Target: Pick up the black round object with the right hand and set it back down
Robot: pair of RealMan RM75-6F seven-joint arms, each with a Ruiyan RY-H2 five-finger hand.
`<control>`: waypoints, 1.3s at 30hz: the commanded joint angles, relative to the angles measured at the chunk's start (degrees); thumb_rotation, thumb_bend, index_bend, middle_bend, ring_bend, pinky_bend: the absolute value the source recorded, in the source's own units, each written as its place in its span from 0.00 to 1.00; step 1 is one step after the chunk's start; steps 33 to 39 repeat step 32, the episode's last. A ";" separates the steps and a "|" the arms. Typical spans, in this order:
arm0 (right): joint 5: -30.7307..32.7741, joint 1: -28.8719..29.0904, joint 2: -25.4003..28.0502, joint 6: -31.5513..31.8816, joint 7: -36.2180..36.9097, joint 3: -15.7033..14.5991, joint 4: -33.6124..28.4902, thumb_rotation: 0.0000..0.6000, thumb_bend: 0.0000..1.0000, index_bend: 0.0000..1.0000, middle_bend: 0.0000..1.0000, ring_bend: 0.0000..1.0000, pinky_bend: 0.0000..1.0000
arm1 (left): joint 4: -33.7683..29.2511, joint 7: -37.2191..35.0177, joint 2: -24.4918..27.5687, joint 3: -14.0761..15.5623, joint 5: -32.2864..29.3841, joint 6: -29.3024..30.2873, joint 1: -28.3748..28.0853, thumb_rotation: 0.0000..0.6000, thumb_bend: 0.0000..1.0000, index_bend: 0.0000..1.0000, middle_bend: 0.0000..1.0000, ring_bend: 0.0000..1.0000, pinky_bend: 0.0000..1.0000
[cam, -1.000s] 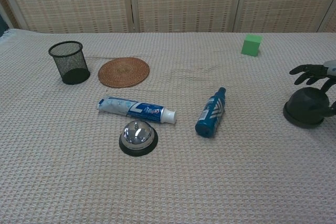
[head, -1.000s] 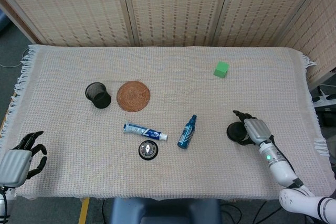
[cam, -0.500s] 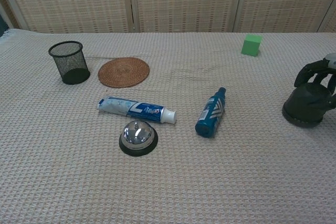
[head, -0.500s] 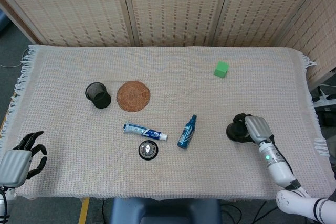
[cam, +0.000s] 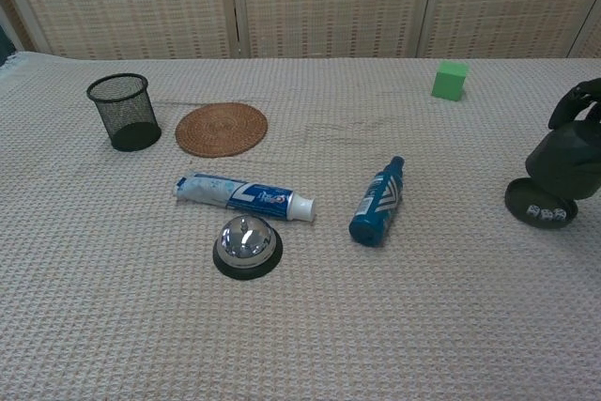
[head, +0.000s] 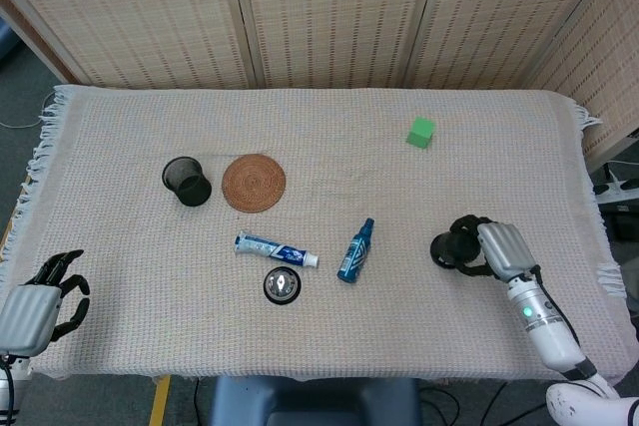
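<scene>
The black round object (cam: 562, 164) is a dark dome with a flat base, at the table's right side. My right hand (head: 496, 245) grips it from the side, dark fingers (cam: 572, 103) curled around it. It is tilted, and lifted off its base, which lies flat on the cloth with small white dice on it. In the head view the black round object (head: 448, 249) shows just left of the hand. My left hand (head: 38, 303) hovers over the table's near left corner, holding nothing, fingers apart.
A blue bottle (head: 354, 249), a toothpaste tube (head: 276, 247) and a silver call bell (head: 283, 285) lie mid-table. A black mesh cup (head: 186, 181) and a woven coaster (head: 254, 183) sit at the left, a green cube (head: 420, 132) at the far right. The table's right edge (head: 603, 236) is close to my right hand.
My right hand's fingers closed around the black round object, then tipped and raised it off its base so the dice show. The left hand has not moved.
</scene>
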 commanded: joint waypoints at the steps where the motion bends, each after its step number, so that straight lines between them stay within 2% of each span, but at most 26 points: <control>1: 3.89 -1.66 3.88 -0.11 -7.99 -2.60 -4.30 1.00 0.21 0.45 0.39 0.41 0.45 | -0.04 0.04 -0.02 0.03 0.09 0.01 -0.01 1.00 0.42 0.54 0.13 0.14 0.53; 5: 6.93 -2.18 5.02 -1.02 -12.61 -4.41 -5.94 1.00 0.21 0.45 0.39 0.41 0.45 | -0.14 0.24 -0.09 0.17 0.29 -0.17 -0.09 1.00 0.42 0.54 0.13 0.14 0.53; 9: 7.55 -1.77 4.63 -3.59 -13.77 -5.73 -5.07 1.00 0.21 0.43 0.39 0.40 0.45 | -0.06 0.29 -0.16 0.19 0.36 -0.29 -0.18 1.00 0.42 0.54 0.13 0.14 0.53; 13: 9.35 -0.63 4.74 -7.37 -14.87 -6.72 -4.24 1.00 0.21 0.39 0.36 0.30 0.42 | -0.04 -0.11 -0.05 0.13 0.24 -0.12 -0.07 1.00 0.42 0.54 0.13 0.14 0.53; 16: 11.11 0.27 5.45 -9.52 -15.79 -7.16 -4.82 1.00 0.21 0.29 0.22 0.13 0.29 | 0.05 -0.53 0.05 0.08 0.32 0.23 0.05 1.00 0.43 0.54 0.13 0.14 0.53; 19: 11.71 0.76 6.61 -10.72 -15.60 -7.35 -6.07 1.00 0.21 0.18 0.10 0.02 0.18 | 0.12 -0.73 0.08 0.08 0.35 0.28 0.06 1.00 0.42 0.54 0.13 0.14 0.53; 21: 11.51 1.13 8.45 -11.93 -15.42 -7.85 -7.78 1.00 0.19 0.09 0.03 0.00 0.10 | 0.11 -0.72 0.11 0.09 0.34 0.19 0.03 1.00 0.42 0.54 0.13 0.14 0.53; 24: 9.49 1.01 11.53 -12.37 -13.86 -8.19 -10.97 1.00 0.14 0.00 0.00 0.00 0.05 | 0.08 -0.60 0.12 0.04 0.25 0.15 0.02 1.00 0.42 0.54 0.13 0.14 0.53; 28: 1.95 -2.11 14.99 -6.69 -9.39 -8.00 -15.09 1.00 0.12 0.00 0.00 0.00 0.03 | 0.02 -0.58 0.12 0.01 0.20 0.39 0.16 1.00 0.42 0.54 0.13 0.14 0.53; 32: -8.12 -9.45 14.12 9.58 -6.66 -7.61 -14.56 1.00 0.12 0.00 0.00 0.00 0.03 | -0.05 -0.47 0.09 -0.09 0.09 0.61 0.27 1.00 0.42 0.54 0.13 0.14 0.53; 39: -8.12 -9.45 14.12 9.58 -6.66 -7.61 -14.56 1.00 0.12 0.00 0.00 0.00 0.03 | -0.05 -0.47 0.09 -0.09 0.09 0.61 0.27 1.00 0.42 0.54 0.13 0.14 0.53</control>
